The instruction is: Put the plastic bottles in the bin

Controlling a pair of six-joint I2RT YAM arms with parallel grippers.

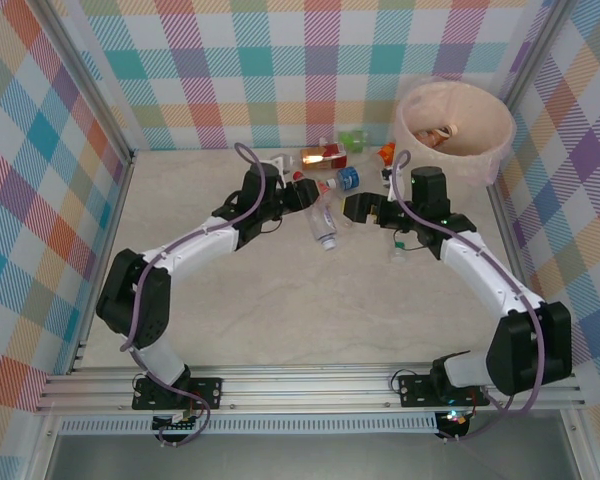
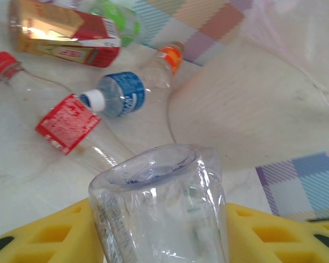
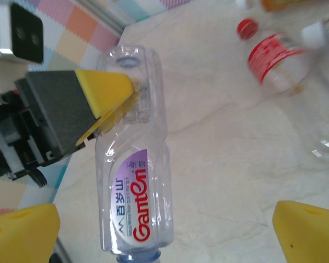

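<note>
Grips the clear Ganten bottle [image 3: 134,181] at its base end with the left gripper [image 2: 159,235], yellow pads [image 2: 49,238] set against both sides of the thin wall; lifted off the table [image 1: 280,310]. Shows the right gripper [image 1: 357,208] wide open and empty, just beside the same bottle

Looks empty, so probably very light. Seems thin-walled and soft enough to dent under a hard pinch, smooth and likely slippery, prone to pivot with the cap end drooping from an end hold. Calls for a moderate squeeze across the body; would sit steadier at the waist above the label than at the base

Offers a pale, marble-patterned tabletop, smooth and flat, where round bottles may roll if nudged. Holds more nearby: a red-label bottle [image 2: 66,123], a blue-label bottle [image 2: 120,94], an orange-capped bottle [image 2: 167,57], all lying down close together. Places the bin [image 1: 480,150] in the far right corner, hemmed by plaid walls [image 1: 230,70], its rim tall enough to demand a clear lift, with the right arm between bottle and bin
</note>
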